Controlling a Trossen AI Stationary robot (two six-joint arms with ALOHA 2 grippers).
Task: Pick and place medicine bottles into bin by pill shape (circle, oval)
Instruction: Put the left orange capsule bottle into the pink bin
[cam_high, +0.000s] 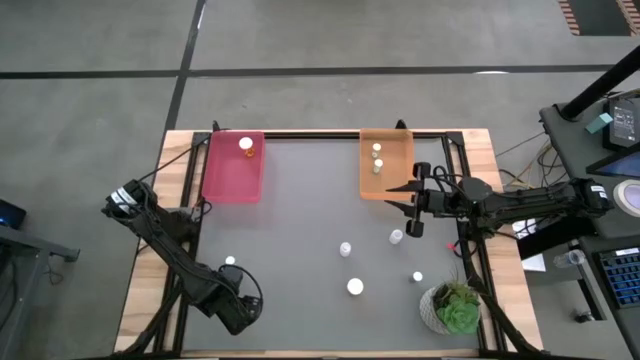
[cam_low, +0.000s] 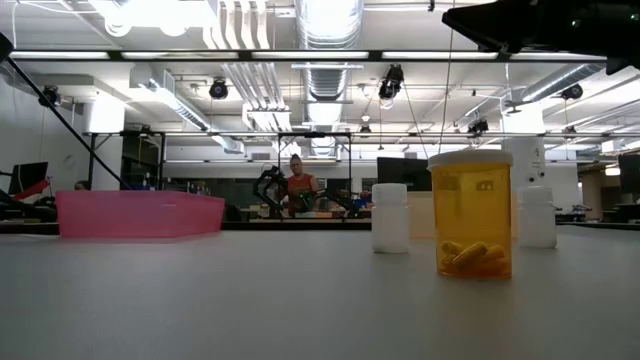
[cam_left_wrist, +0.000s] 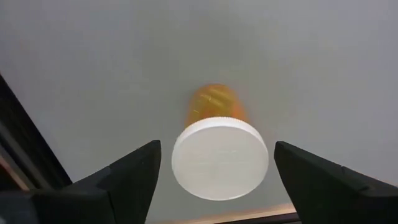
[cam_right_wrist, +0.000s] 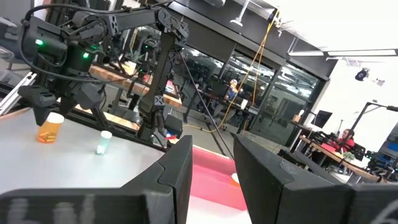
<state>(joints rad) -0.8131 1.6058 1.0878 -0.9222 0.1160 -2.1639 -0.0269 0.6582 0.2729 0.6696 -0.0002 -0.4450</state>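
An orange medicine bottle with a white cap (cam_left_wrist: 219, 158) stands upright on the grey table near its left front; it is hidden under my left arm in the high view (cam_high: 230, 262). My left gripper (cam_left_wrist: 217, 149) is open above it, one finger on either side of the cap, both apart from it. My right gripper (cam_high: 411, 207) is partly open and empty above the table, beside the orange bin (cam_high: 395, 180). Several more bottles stand on the table, such as one white bottle (cam_high: 345, 248) and another (cam_high: 355, 287). The pink bin (cam_high: 225, 175) holds one bottle (cam_high: 246, 145); the orange bin holds two (cam_high: 377, 156).
A green plant in a white pot (cam_high: 455, 306) stands at the table's right front corner. In the low view an orange bottle with oval capsules (cam_low: 471, 215) and a white bottle (cam_low: 390, 217) stand close to the camera. People sit in the room beyond the table.
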